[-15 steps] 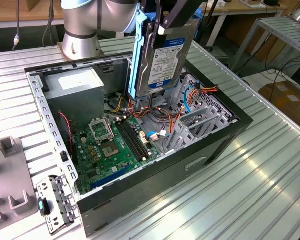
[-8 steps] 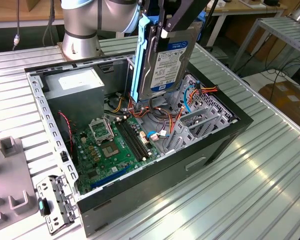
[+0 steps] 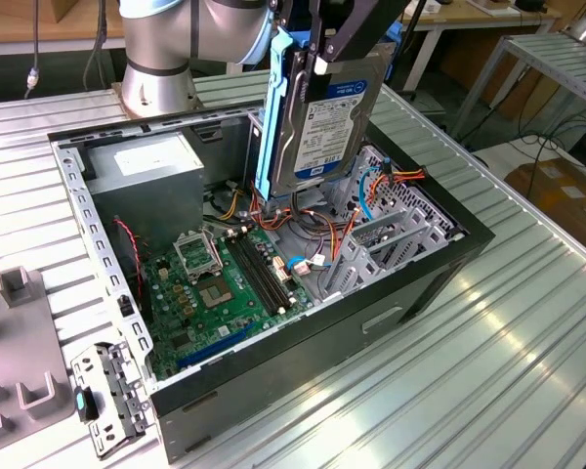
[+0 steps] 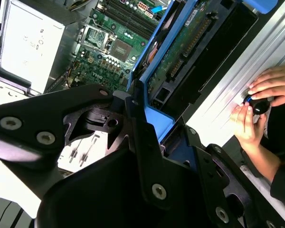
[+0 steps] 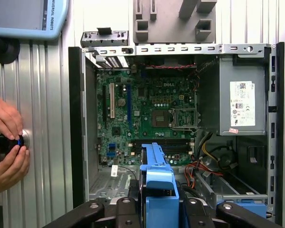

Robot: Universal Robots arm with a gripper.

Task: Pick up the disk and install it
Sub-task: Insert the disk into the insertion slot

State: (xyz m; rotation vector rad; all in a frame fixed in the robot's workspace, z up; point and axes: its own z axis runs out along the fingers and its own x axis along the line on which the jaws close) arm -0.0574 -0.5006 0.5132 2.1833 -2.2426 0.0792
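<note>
I have the disk [image 3: 324, 117] hanging on edge above the open case [image 3: 78, 210], clear of everything inside, roughly over the cables [image 3: 313, 230] beside the motherboard [image 3: 225, 283]. The tool [image 3: 322, 57] is pinching it at its upper end, closed across its thickness. The labelled face is toward the exterior camera, and the bare circuit board [image 4: 190, 42] on the other face shows in the second wrist view. A blue rail [image 3: 273, 117] runs down the long edge on the exterior view's left.

I judge the disk to be dense and heavy for its bulk, and rigid, so it should not flex or sag in the grip. Its metal faces look smooth, so held at only 1 end it could slip or pivot if the arm jerks. It is also fragile: a knock against the case wall would be bad for it, and the circuit board and connector are not places to press. The best hold seems to be flat metal near an end, as now, or the 2 side edges. The plastic rails probably give a little and are a poorer purchase.

A person's 2 hands [image 5: 4, 118] are on the bench [image 3: 527, 332] beside the case, around a small black knob [image 5: 2, 143].
</note>
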